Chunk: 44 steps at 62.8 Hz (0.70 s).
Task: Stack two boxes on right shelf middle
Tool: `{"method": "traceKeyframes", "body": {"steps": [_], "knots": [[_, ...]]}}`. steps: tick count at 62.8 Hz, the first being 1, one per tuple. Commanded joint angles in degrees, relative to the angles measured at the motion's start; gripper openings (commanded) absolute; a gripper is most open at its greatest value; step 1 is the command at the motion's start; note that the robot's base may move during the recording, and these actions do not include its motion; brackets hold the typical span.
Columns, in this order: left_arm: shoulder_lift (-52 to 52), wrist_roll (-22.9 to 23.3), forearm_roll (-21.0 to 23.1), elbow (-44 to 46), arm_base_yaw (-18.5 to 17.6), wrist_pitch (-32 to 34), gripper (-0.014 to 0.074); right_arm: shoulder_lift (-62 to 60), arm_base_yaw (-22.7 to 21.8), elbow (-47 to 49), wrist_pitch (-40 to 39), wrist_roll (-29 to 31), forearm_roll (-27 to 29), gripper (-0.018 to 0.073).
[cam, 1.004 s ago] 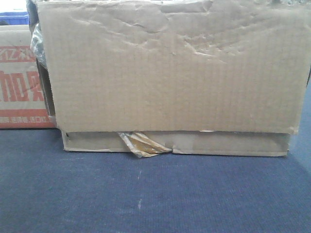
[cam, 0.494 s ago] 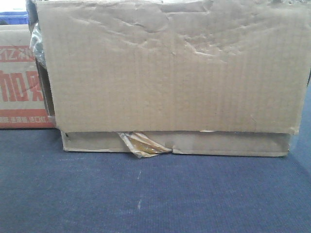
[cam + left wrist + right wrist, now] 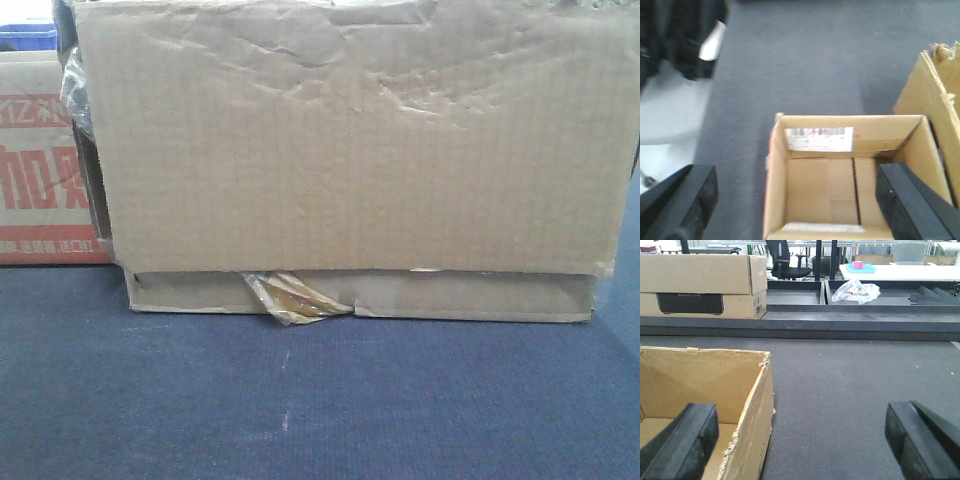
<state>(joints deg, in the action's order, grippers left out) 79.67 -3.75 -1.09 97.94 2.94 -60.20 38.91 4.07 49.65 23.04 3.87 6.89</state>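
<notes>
A large plain brown box (image 3: 350, 150), creased, fills the front view on blue carpet, with yellowish tape (image 3: 290, 295) peeling at its bottom flap. From above, the left wrist view shows a smaller open box (image 3: 820, 190) with a white label inside. My left gripper (image 3: 797, 200) is open across that box's left wall, one finger over the carpet, the other over the box's inside. My right gripper (image 3: 800, 440) is open across the torn right wall (image 3: 757, 415) of the plain box, its left finger inside. Neither touches cardboard. The shelf is in the right wrist view.
A red-printed carton (image 3: 40, 180) stands left of the plain box, with a blue bin (image 3: 28, 38) behind. Beyond the carpet runs a dark ledge with another carton (image 3: 700, 285) and a plastic bag (image 3: 856, 291). A white and black body (image 3: 670, 115) lies left of the open box.
</notes>
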Motion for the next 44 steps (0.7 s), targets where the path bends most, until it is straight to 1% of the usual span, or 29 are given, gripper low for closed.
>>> {"method": "traceKeyframes", "body": {"steps": [1, 4, 10, 13, 33, 44], "knots": [[5.6, -6.0, 5.6, 5.6, 3.2, -3.5, 0.0535, -0.1, 0.0, 0.5, -1.1, -0.1, -0.1, 0.057], [8.4, -7.8, 6.4, 7.2, 4.6, -4.2, 0.0535, -0.1, 0.0, 0.5, -1.0, -0.1, -0.1, 0.057], [13.0, -10.5, 6.1, 7.8, 6.4, -3.6, 0.0535, -0.1, 0.0, 0.5, -0.8, -0.1, -0.1, 0.057], [15.2, -11.2, 5.8, 7.8, 7.0, -3.5, 0.0535, -0.1, 0.0, 0.5, -0.8, -0.1, -0.1, 0.057], [27.4, -11.2, 5.5, 7.8, 7.4, -4.5, 0.0527, -0.1, 0.0, 0.5, -0.2, -0.1, -0.1, 0.057], [30.7, -11.2, 5.5, 7.8, 7.4, -6.6, 0.0527, -0.1, 0.0, 0.5, -0.2, -0.1, -0.1, 0.057]]}}
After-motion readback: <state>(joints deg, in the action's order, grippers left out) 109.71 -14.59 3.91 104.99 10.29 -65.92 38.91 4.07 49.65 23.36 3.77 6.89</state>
